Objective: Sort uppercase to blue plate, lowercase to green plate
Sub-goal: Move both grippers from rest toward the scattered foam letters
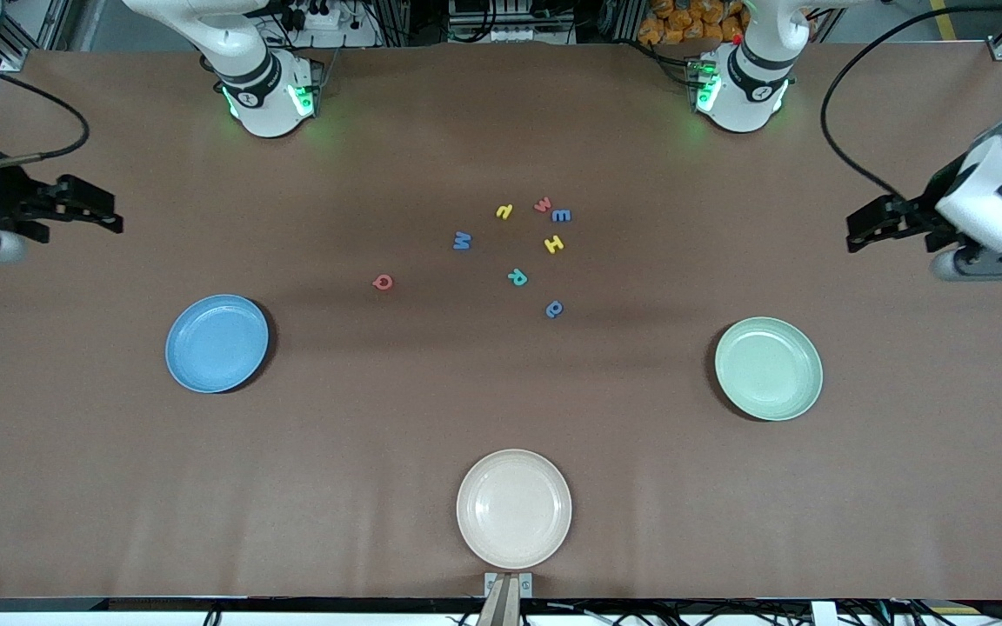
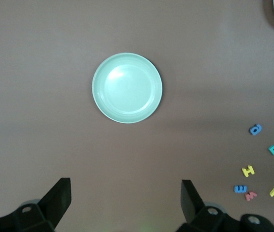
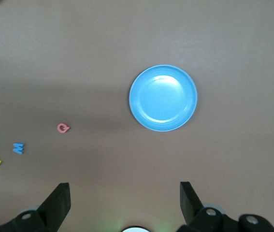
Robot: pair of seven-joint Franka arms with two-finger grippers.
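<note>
Moving with fingers spread and empty, the left hand and right hand travel above the bench ends. Eight letters lie mid-bench, none on the blue plate or green plate. Risk: tiny, crowded letters invite a mispick.

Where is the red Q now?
In the front view the red Q lies alone on the table, between the blue plate and the letter cluster, nearest the blue M.

Loose foam letters were the only readable signs.
Red Q, blue M, teal R, yellow H and yellow n lay on the table, well apart from both pincers.
</note>
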